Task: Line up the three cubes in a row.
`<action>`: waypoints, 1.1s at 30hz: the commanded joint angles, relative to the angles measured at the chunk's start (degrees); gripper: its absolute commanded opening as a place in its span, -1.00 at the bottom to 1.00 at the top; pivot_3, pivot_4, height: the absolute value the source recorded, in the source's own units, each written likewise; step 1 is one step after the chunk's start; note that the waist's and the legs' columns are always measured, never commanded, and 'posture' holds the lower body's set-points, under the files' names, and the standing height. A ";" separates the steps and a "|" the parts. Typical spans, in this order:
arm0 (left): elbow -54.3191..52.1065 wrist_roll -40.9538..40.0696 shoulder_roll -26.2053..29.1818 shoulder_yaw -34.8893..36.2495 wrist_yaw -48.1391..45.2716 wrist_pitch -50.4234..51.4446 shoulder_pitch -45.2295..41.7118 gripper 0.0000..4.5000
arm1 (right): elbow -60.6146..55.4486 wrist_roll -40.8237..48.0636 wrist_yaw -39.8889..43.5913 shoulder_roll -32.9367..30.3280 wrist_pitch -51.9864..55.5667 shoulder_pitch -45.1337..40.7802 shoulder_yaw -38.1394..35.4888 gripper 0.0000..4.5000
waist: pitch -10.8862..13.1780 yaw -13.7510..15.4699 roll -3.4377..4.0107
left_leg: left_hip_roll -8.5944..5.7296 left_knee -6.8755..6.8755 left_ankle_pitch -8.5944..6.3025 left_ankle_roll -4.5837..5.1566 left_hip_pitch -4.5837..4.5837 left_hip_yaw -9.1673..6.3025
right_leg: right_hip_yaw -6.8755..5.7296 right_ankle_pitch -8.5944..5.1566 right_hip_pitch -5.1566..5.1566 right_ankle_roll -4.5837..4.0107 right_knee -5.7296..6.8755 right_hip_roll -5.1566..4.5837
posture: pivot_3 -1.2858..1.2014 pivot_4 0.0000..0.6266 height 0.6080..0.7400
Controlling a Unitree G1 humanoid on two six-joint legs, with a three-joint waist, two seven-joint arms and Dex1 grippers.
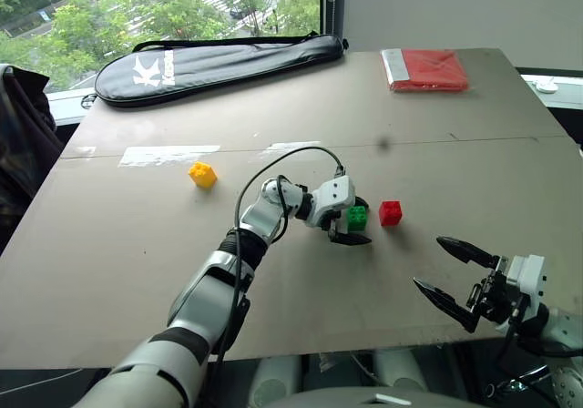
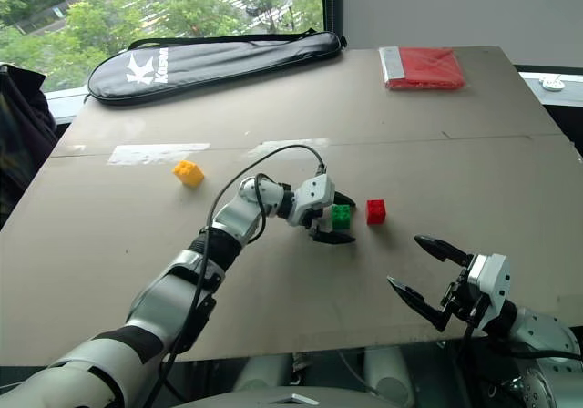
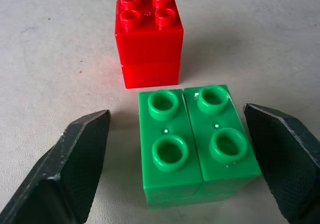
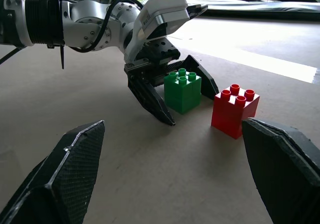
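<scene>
The green cube [image 1: 357,216] stands on the table between the fingers of my left gripper [image 1: 360,221], which is open around it, with a gap showing on each side in the left wrist view. The red cube [image 1: 391,212] stands just to the right of the green one, close by with a small gap between them. Far to the left, apart from both, lies the yellow cube [image 1: 202,174]. My right gripper [image 1: 430,262] hovers open and empty near the table's front right edge, pointing toward the red cube [image 4: 234,110] and green cube [image 4: 182,90].
A black racket bag [image 1: 219,62] lies along the far left edge of the table [image 1: 455,153]. A flat red packet [image 1: 428,69] sits at the far right. A strip of pale tape [image 1: 168,155] marks the surface behind the yellow cube. Dark cloth [image 1: 18,135] hangs at the left.
</scene>
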 commanded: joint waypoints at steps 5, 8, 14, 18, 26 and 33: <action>-16.07 -6.51 8.45 7.50 -1.16 5.78 5.59 0.99 | -2.34 1.34 1.17 -0.19 -0.17 -1.33 0.35 1.00 | 0.05 -0.11 0.02 | 0.05 -0.03 0.00 0.00 -0.03 -0.03 | -0.02 0.03 -0.04 -0.06 0.01 0.01 | 0.03 -0.52 0.41; -29.77 -10.60 17.01 10.23 -4.60 12.72 12.20 0.99 | -2.75 1.59 2.41 -1.17 0.48 -2.45 0.92 1.00 | 0.09 -0.44 0.05 | 0.05 -0.04 0.00 -0.01 -0.03 -0.01 | 0.00 0.13 -0.05 -0.23 0.00 -0.04 | 0.03 -0.52 0.41; -44.91 -18.37 26.13 22.42 3.02 26.24 24.81 0.99 | -3.33 2.67 2.44 -1.45 2.11 -6.58 2.29 1.00 | 0.24 0.22 0.22 | 0.07 -0.08 -0.01 -0.02 -0.04 -0.03 | -0.02 0.12 -0.08 -0.26 -0.03 -0.11 | 0.03 -0.52 0.41; -45.34 -17.95 23.56 32.28 15.94 25.12 30.27 0.99 | -4.01 4.23 1.40 -0.87 4.20 -9.71 3.36 1.00 | 0.26 0.85 0.19 | 0.03 -0.04 0.00 -0.03 -0.04 -0.06 | -0.07 -0.07 -0.05 -0.15 -0.04 -0.21 | 0.03 -0.52 0.41; -35.16 -7.92 21.11 36.52 36.73 15.73 30.26 0.99 | -3.14 5.04 1.90 -0.61 5.87 -12.42 4.59 1.00 | 0.26 1.46 0.18 | -0.02 -0.05 0.01 -0.05 -0.07 -0.10 | -0.14 0.15 -0.05 -0.26 -0.04 -0.21 | 0.03 -0.52 0.41; -19.63 -4.00 22.41 31.04 36.43 11.27 21.32 0.99 | -4.32 5.12 1.41 -0.35 6.64 -13.65 5.35 1.00 | 0.25 1.31 0.13 | -0.11 -0.02 0.01 -0.06 -0.09 -0.11 | -0.16 0.16 -0.05 -0.25 -0.04 -0.22 | 0.03 -0.52 0.41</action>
